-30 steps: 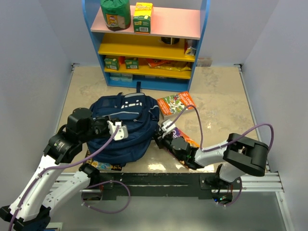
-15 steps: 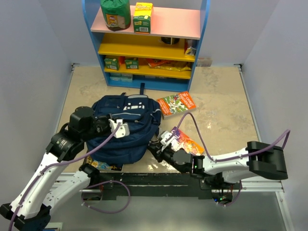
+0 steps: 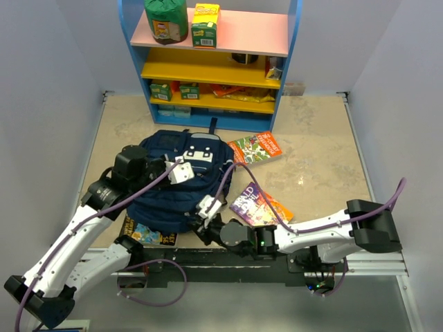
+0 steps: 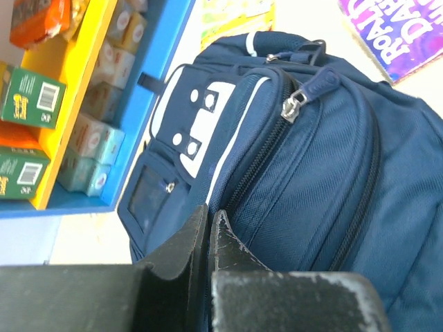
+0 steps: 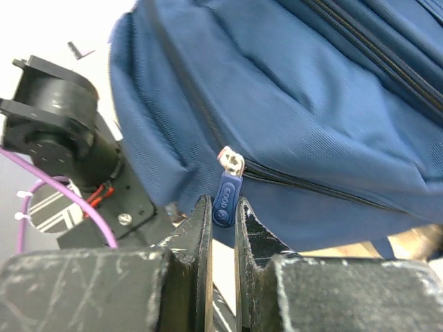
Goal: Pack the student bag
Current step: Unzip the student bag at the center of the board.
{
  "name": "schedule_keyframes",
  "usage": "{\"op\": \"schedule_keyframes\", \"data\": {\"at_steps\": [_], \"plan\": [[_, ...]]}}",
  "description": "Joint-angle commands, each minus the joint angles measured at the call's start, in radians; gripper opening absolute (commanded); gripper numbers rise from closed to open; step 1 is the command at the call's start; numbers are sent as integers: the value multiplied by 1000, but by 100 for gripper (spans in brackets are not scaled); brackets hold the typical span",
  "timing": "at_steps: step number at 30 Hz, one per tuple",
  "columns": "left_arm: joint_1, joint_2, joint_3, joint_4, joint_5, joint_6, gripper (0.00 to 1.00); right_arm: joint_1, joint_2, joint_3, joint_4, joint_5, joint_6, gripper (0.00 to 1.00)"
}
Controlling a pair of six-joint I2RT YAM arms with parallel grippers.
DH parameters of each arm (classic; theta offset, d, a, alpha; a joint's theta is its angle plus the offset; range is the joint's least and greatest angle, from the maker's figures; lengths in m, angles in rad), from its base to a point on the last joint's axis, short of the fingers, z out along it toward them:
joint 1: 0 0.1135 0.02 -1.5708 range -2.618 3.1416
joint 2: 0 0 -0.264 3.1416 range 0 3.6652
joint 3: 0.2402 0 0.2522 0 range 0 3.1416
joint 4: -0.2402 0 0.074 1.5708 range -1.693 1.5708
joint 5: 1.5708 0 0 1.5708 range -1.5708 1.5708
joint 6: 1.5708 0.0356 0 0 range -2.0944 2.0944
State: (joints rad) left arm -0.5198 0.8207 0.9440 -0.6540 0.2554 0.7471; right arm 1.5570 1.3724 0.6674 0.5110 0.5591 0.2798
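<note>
1 navy student bag point(image 3: 166, 197), left gripper point(image 4: 209, 213) pinched together, right gripper point(image 5: 223, 205) clamped on its zipper pull point(image 5: 226, 192)

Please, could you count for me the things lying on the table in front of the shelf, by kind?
student bag: 1
books: 3 (green and orange book, purple book, dark book at the bag's near edge)
total: 4
</note>
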Motion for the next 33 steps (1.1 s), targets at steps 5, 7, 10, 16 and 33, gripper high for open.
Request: {"op": "schedule_keyframes", "data": {"at_steps": [5, 7, 10, 16, 33], "plan": [[-37, 21, -36, 206, -106, -132, 0, 66, 152, 302, -34, -140, 35, 0], [-37, 18, -33, 217, -120, -150, 0, 68, 209, 375, -78, -127, 50, 0], [-37, 18, -5, 208, -136, -149, 0, 69, 243, 422, -147, -26, 85, 0], [-37, 24, 93, 102, -150, -132, 0, 58, 160, 299, -167, 142, 174, 0], [-58, 205, 408, -418, -48, -248, 0, -224, -33, 179, -356, 223, 239, 0]]}}
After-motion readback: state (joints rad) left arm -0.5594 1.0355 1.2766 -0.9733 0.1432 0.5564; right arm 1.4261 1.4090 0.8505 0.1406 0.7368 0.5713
